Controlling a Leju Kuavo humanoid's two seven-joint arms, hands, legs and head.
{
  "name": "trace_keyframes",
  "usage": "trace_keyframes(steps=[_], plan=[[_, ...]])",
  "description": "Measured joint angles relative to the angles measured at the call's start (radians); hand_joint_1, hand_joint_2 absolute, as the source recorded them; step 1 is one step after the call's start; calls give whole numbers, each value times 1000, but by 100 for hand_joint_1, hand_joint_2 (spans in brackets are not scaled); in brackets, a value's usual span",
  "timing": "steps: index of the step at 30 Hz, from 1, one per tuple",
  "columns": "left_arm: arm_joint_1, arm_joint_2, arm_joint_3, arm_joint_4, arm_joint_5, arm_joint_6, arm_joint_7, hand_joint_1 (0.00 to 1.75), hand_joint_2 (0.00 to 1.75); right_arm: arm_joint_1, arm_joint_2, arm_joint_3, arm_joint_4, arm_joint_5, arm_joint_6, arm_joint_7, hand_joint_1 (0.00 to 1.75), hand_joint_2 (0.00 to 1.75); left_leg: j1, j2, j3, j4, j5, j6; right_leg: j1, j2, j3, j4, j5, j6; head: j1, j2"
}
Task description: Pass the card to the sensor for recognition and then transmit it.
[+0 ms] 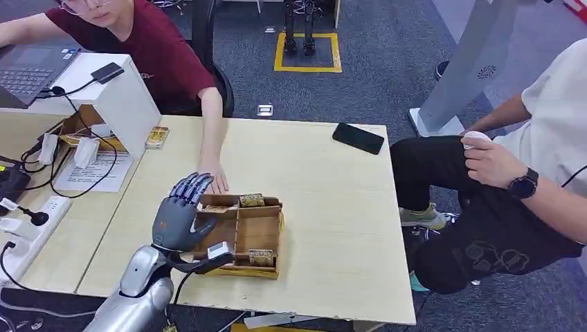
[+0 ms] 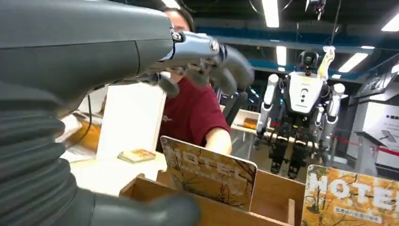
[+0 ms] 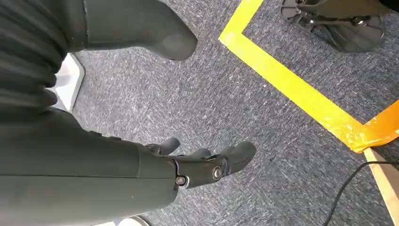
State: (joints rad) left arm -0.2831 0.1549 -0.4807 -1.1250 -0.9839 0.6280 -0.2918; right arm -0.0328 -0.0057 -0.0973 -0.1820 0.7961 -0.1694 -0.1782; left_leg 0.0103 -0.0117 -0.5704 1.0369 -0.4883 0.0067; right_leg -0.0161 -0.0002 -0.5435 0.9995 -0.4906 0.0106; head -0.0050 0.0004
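Cards: two "HOTEL" cards (image 2: 209,172) stand upright in my left wrist view; a further stack lies outside the tray.
Tray: one wooden tray (image 1: 257,232) with compartments, on the counter (image 1: 332,207).
Left hand: my left hand (image 1: 178,211) hovers over the tray's left side, fingers spread, holding nothing.
Right hand: my right hand (image 3: 202,162) hangs above grey carpet, fingers loosely apart, empty.
People: two seated at the counter.
Phone: one black phone (image 1: 357,137) near the far edge.
Floor: yellow tape (image 3: 301,94) marks the carpet.
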Motion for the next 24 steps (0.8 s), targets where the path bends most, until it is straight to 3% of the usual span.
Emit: trace_keyframes(steps=[9, 24], plan=[[8, 0, 0, -27, 73, -47, -31, 175, 175, -1, 0, -17, -3, 3, -2, -2, 0, 175, 0, 0, 0, 0, 0, 0, 0, 0, 0, 0, 0, 0, 0, 0], [13, 0, 0, -27, 110, -62, -44, 175, 175, -3, 1, -24, -5, 2, -6, -9, 0, 175, 0, 0, 0, 0, 0, 0, 0, 0, 0, 0, 0, 0, 0, 0]])
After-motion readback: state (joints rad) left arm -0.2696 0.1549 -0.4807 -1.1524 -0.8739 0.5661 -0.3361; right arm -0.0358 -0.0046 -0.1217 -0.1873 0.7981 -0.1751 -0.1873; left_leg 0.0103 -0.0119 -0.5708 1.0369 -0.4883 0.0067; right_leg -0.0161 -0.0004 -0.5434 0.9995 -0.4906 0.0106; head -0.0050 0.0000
